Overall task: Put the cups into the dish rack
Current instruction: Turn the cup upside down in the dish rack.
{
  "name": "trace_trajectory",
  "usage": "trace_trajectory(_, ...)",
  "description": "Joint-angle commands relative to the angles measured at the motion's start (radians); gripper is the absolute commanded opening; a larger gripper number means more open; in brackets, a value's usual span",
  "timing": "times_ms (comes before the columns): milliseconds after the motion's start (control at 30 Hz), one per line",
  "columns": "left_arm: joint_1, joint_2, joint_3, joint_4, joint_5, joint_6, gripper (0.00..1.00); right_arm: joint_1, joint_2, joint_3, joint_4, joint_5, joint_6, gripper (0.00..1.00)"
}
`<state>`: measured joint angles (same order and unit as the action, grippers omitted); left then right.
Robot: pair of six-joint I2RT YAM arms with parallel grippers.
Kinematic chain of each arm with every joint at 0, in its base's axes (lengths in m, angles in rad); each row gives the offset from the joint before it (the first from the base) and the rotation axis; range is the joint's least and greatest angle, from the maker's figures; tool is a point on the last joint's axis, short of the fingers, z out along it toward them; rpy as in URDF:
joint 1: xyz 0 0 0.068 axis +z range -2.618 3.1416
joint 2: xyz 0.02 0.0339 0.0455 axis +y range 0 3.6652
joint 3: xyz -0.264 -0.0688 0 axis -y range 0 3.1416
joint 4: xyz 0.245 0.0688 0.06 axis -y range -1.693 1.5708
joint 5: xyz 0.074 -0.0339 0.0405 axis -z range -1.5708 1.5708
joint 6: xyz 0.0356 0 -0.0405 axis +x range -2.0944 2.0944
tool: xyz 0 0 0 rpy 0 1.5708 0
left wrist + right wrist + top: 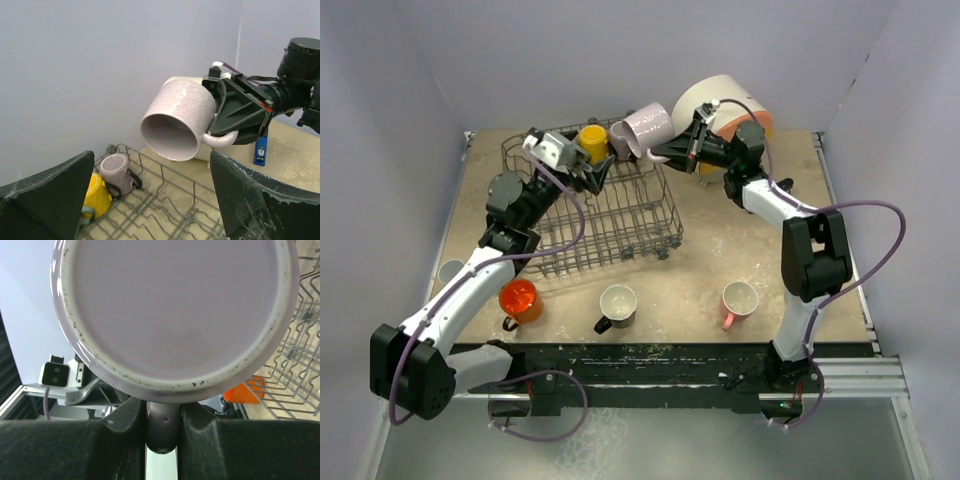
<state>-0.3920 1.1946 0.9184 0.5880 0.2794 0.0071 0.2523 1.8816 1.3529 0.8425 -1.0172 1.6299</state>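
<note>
In the right wrist view the mauve mug (175,315) is cut off by the top edge and hides much of the dish rack (305,355) but not the orange cup (245,390), while in the left wrist view a dark finger (50,200) covers part of the yellow cup (97,195).

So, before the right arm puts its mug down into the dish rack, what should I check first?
1. Right gripper shut on lilac mug handle: ok.
2. Lilac mug above dish rack far edge: ok.
3. Mug mouth facing down: not ok, it points sideways.
4. Left gripper open and empty: ok.
5. Left gripper away from drop path: not ok, it hangs over the rack nearby.
6. Free tines beside yellow mug and mauve mug: ok.
</note>
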Motion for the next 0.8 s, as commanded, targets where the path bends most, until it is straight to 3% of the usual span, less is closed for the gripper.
trace_trajectory(0, 0.012, -0.064, 0.038, -0.185, -0.164, -0.087, 0.99, 0.002, -0.005, 0.076, 0.090, 0.000, -0.104, 0.00)
trace_trajectory(233, 0.013, -0.071, 0.120, -0.399, -0.282, -0.158, 0.99, 0.002, 0.059, 0.208, -0.100, -0.002, -0.328, 0.00)
trace_trajectory(400, 0.012, -0.040, 0.210, -0.579, -0.375, -0.263, 0.99, 0.005, 0.113, 0.357, -0.403, 0.054, -0.650, 0.00)
trace_trajectory(767, 0.012, -0.034, 0.198, -0.623, -0.453, -0.350, 0.99, 0.029, 0.213, 0.561, -0.646, 0.152, -0.915, 0.00)
